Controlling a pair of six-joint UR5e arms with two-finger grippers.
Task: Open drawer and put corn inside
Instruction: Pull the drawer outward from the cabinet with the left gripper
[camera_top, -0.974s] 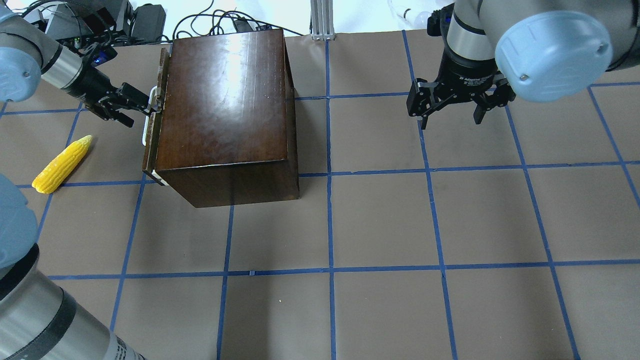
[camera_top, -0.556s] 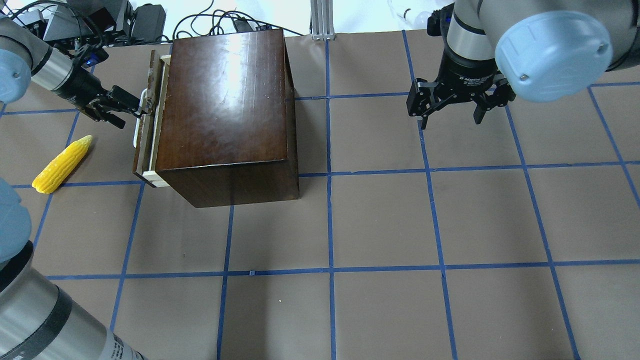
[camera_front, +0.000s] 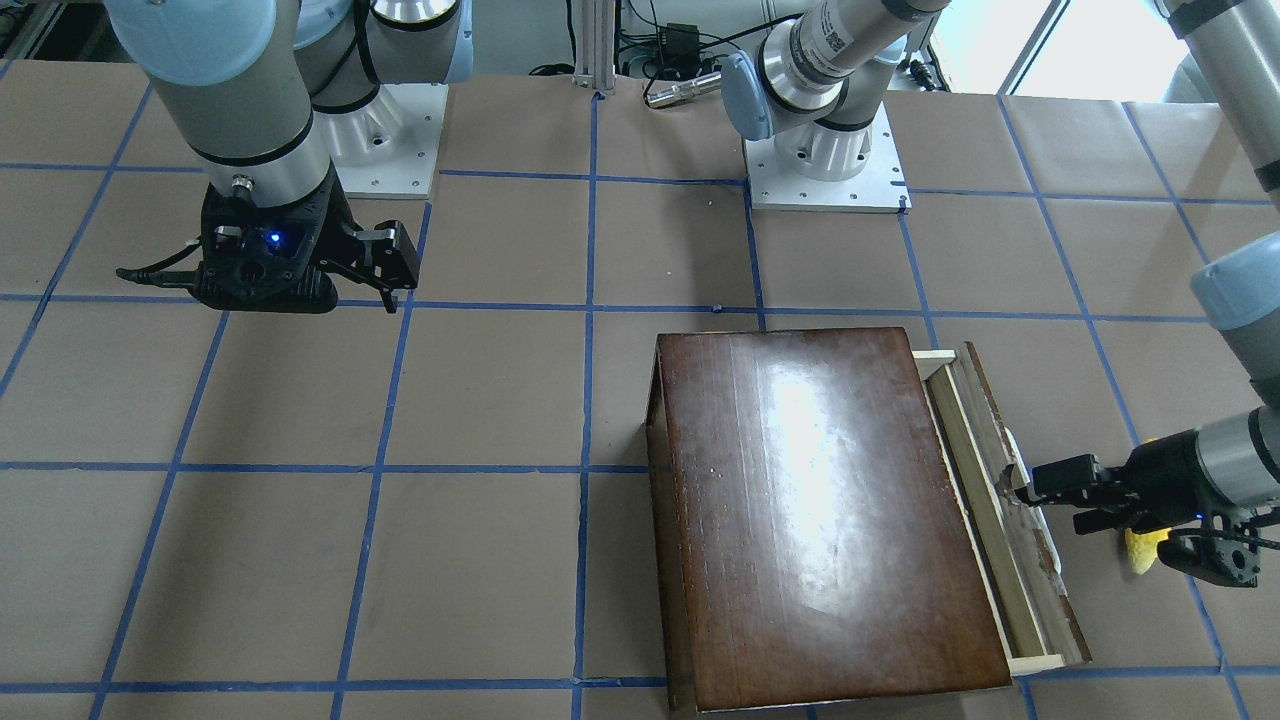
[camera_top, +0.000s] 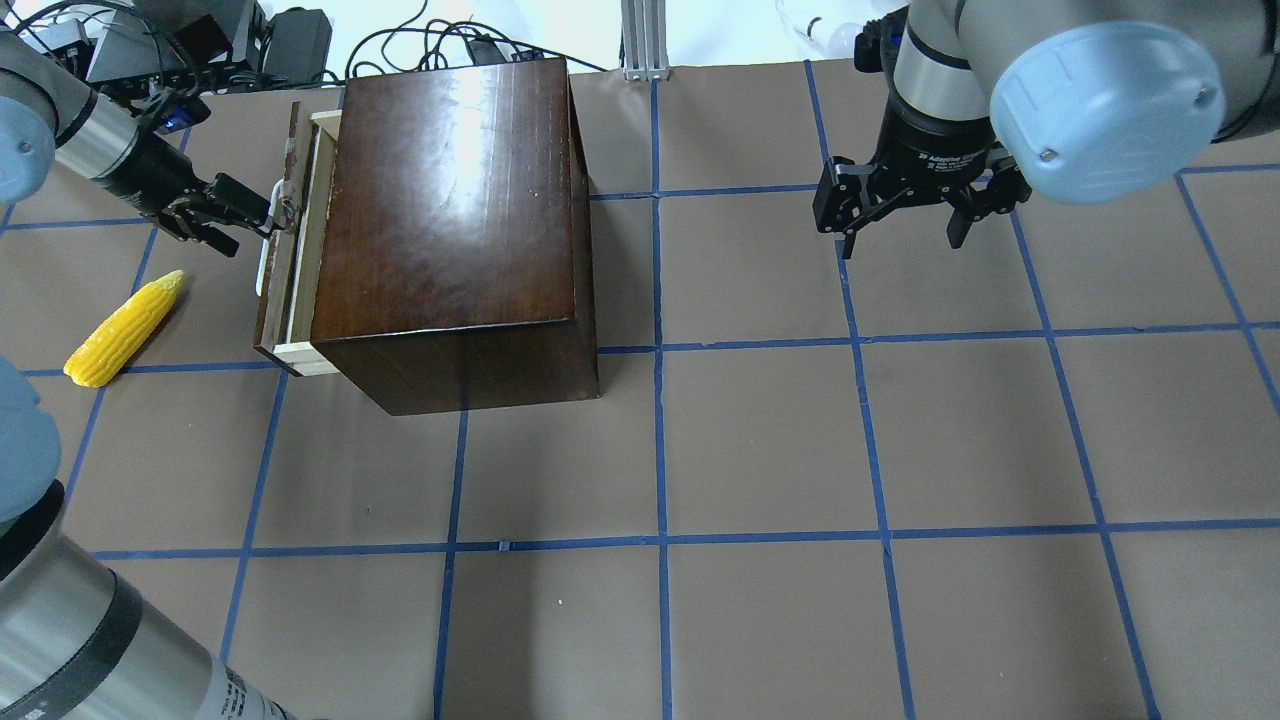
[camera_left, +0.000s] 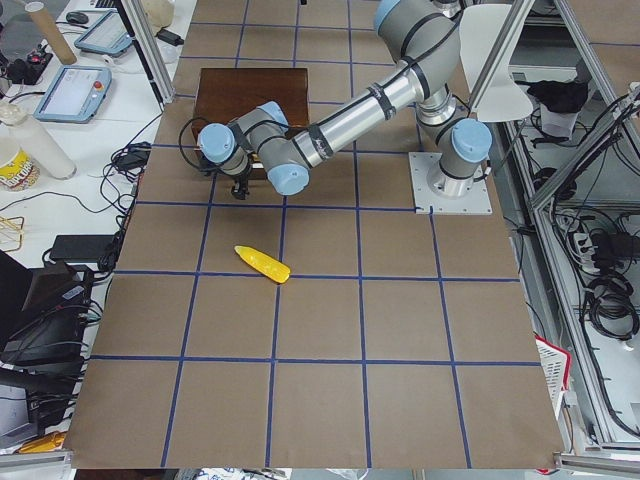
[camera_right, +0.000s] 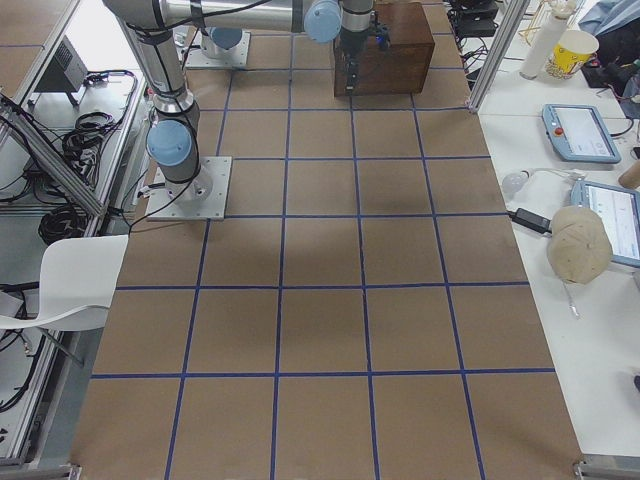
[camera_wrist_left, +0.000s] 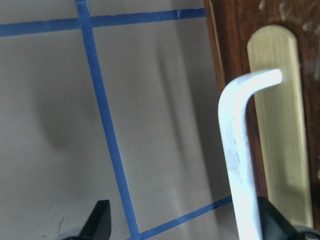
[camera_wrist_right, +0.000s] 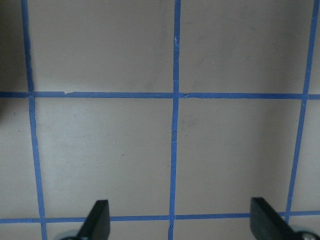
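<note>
The dark-brown cabinet stands at the back left of the table. Its drawer is pulled out a little on the cabinet's left side, showing a strip of pale wood. My left gripper is open, with one finger hooked behind the drawer's white handle. The yellow corn lies on the table left of the drawer, apart from it and in front of the left gripper. My right gripper is open and empty, hanging above the table at the back right.
Blue tape lines grid the brown table. Cables and devices lie beyond the table's back edge behind the cabinet. The arm bases sit at the robot's side of the table.
The left gripper has moved left, drawing the drawer further out of the cabinet by its handle. The corn and the right arm have not moved.
</note>
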